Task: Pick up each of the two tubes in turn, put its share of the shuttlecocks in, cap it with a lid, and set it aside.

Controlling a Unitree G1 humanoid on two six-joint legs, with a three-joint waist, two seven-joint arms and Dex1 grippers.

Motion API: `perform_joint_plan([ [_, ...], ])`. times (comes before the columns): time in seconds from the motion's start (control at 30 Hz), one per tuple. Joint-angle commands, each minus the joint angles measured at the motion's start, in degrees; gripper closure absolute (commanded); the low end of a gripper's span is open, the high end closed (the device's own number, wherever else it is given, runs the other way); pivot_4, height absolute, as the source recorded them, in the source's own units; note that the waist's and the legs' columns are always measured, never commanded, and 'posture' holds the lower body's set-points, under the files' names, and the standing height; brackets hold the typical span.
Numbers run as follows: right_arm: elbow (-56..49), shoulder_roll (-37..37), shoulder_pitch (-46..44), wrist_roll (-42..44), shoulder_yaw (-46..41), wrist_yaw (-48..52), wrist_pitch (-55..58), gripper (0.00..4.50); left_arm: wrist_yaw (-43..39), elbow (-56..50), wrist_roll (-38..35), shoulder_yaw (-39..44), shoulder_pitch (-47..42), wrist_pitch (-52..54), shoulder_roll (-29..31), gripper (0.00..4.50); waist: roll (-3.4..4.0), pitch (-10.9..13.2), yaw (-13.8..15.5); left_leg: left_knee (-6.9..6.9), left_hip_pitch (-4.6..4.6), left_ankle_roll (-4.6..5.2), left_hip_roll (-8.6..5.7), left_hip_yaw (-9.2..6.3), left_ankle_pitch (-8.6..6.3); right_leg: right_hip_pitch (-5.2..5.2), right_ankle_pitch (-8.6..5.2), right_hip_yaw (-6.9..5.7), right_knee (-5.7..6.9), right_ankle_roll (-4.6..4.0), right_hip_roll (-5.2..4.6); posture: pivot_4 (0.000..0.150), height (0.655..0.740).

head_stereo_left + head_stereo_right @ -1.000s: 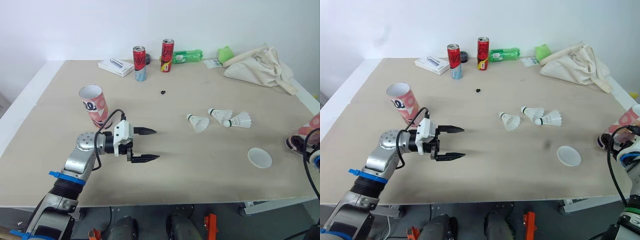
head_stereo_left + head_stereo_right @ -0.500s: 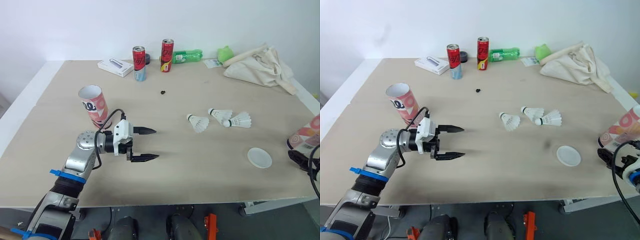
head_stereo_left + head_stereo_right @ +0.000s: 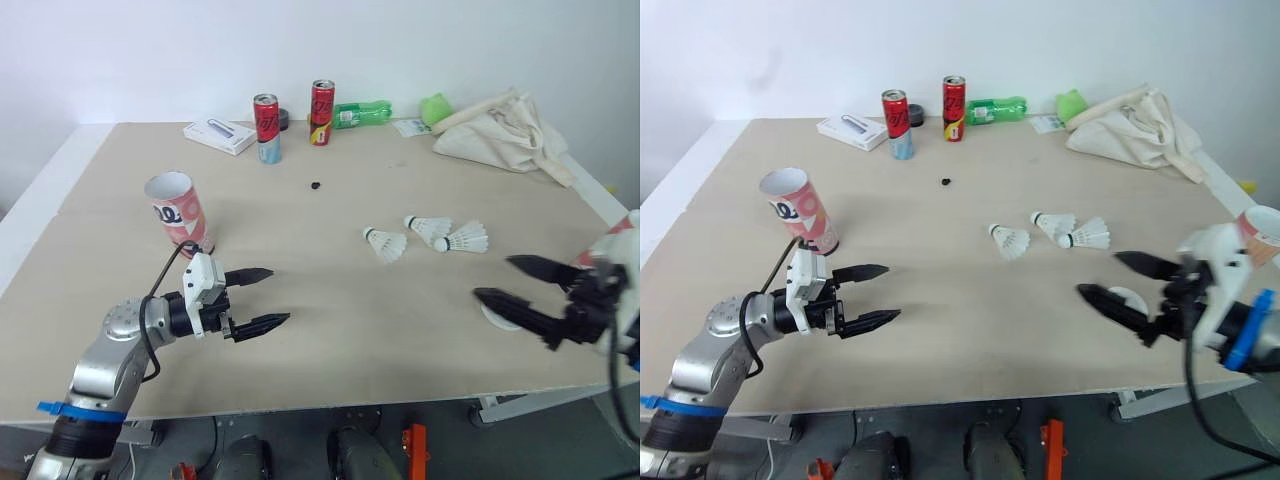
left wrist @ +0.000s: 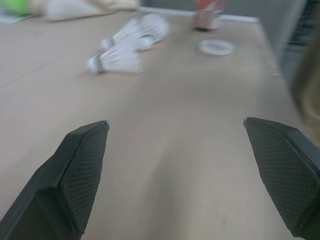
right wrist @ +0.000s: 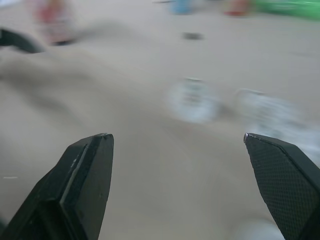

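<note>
Pink-patterned cardboard tube (image 3: 178, 210) stands uncapped near the released left end effector (image 3: 279, 295); the right end effector (image 3: 492, 277) also gapes empty. Grasping that tube likely comes next.

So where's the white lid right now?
In head views the lid lies at the table's right front, partly hidden by the open right tool, nearer than the shuttlecocks.

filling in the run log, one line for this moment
left gripper: open, empty | right gripper: open, near lid | shuttlecocks: three on table | left-side tube: upright, uncapped
</note>
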Motion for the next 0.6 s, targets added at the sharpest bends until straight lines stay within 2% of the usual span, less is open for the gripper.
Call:
perform_joint_plan([
  [0.03, 1.5, 1.8, -7.1, -0.5, 6.7, -0.9, -2.5, 0.03, 8.2, -5.2, 2.0, 2.4, 2.8, -1.0, -2.3, 0.00, -0.03, 0.0, 0.5, 0.01, -0.03, 0.01, -0.03, 0.00, 0.01, 0.00, 0.01, 0.02, 0.00, -0.01, -0.01, 0.150, 0.7324],
  [0.2, 9.1, 7.0, -16.4, -5.7, 18.0, -1.3, -6.1, 0.03, 21.1, -8.6, 3.3, 9.5, 10.8, -1.4, -7.6, 0.00, -0.18, 0.0, 0.5, 0.00, -0.17, 0.01, -0.07, -0.01, -0.02, -0.06, 0.03, 0.05, -0.02, 0.12, -0.04, 0.150, 0.7324],
  [0.4, 14.5, 11.2, -19.6, -10.7, 24.4, 0.1, -10.5, 0.03, 28.2, -8.7, 2.3, 16.4, 15.4, -2.7, -10.6, 0.00, -0.19, 0.0, 0.8, -0.07, -0.29, -0.03, -0.03, -0.16, -0.12, -0.16, -0.02, -0.02, 0.00, -0.04, -0.03, 0.150, 0.7324],
  [0.47, 15.5, 12.1, -20.1, -11.5, 25.4, 0.5, -11.3, 0.03, 29.3, -7.2, 2.6, 17.3, 15.3, -2.7, -10.7, 0.00, -0.20, 0.0, 0.8, -0.07, -0.27, -0.02, -0.04, -0.14, -0.12, -0.15, -0.02, -0.10, 0.00, -0.02, -0.04, 0.150, 0.7324],
  [0.6, 17.0, 12.9, -20.3, -13.8, 26.2, 0.1, -12.8, 0.03, 34.4, 0.1, 5.3, 17.7, 8.6, -0.2, -10.0, 0.00, -0.23, 0.0, 0.8, 0.02, -0.23, -0.03, -0.03, -0.11, -0.06, -0.09, 0.06, -0.16, 0.00, -0.02, -0.04, 0.150, 0.7324],
])
